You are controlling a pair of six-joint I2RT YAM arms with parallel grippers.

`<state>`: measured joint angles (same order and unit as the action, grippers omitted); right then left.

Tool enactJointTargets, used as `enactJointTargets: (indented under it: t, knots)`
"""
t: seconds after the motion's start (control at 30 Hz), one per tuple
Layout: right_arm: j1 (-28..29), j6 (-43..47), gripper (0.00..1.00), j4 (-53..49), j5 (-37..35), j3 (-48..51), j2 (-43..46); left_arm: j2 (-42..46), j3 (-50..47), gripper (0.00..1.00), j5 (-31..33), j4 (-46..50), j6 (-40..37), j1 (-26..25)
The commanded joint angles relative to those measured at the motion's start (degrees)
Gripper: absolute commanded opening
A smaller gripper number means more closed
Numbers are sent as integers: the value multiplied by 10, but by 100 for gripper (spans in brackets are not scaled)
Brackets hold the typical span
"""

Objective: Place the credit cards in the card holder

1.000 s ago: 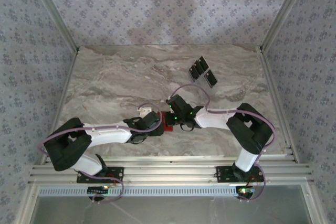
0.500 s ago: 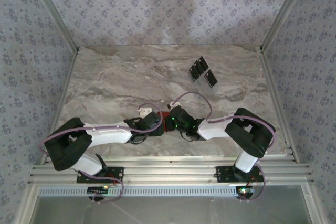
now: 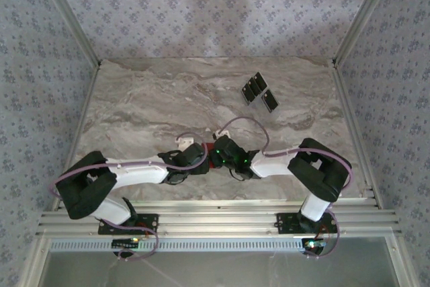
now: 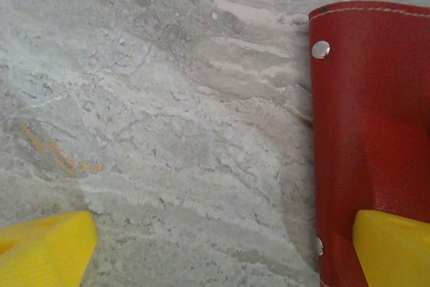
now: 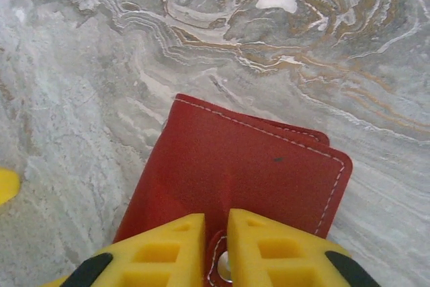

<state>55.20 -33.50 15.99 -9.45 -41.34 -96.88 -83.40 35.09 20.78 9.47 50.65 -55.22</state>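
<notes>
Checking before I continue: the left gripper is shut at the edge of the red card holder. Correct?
No. The left gripper is wide open, not shut, at the edge of the red card holder; the left wrist view shows its fingers far apart.

In the right wrist view the card holder runs off the bottom edge. Its clasp is tucked between the right pincer's yellow fingers, so a pinch cannot be told. From above, the arms nearly bury it at centre frame, and the credit cards, upper right, are small but can be counted.
</notes>
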Motion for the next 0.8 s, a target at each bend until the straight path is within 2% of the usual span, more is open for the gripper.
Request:
enactJointTargets:
  t: [0.0, 0.13, 0.33, 0.47, 0.53, 0.6, 0.67, 0.77]
  knots:
    - [3, 8, 28, -183, 60, -24, -10, 5, 8, 100, -8, 10, -4, 14]
    - [-11, 23, 44, -220, 61, -93, -5, 32, 17, 100, -4, 21, -18, 28]
    - [-40, 27, 57, -259, 89, -175, 14, 96, 29, 100, 7, 50, -41, 53]
    - [-67, 30, 66, -294, 95, -205, 62, 149, 46, 100, 27, 88, -68, 81]
    - [-90, 37, 75, -322, 94, -210, 104, 179, 57, 100, 38, 105, -92, 106]
    - [-125, 48, 80, -364, 78, -215, 153, 209, 73, 100, 48, 124, -125, 143]
    - [-160, 68, 99, -403, 30, -216, 199, 239, 81, 100, 65, 122, -169, 182]
    - [-235, 106, 100, -443, -29, -210, 260, 279, 68, 100, 93, 73, -269, 248]
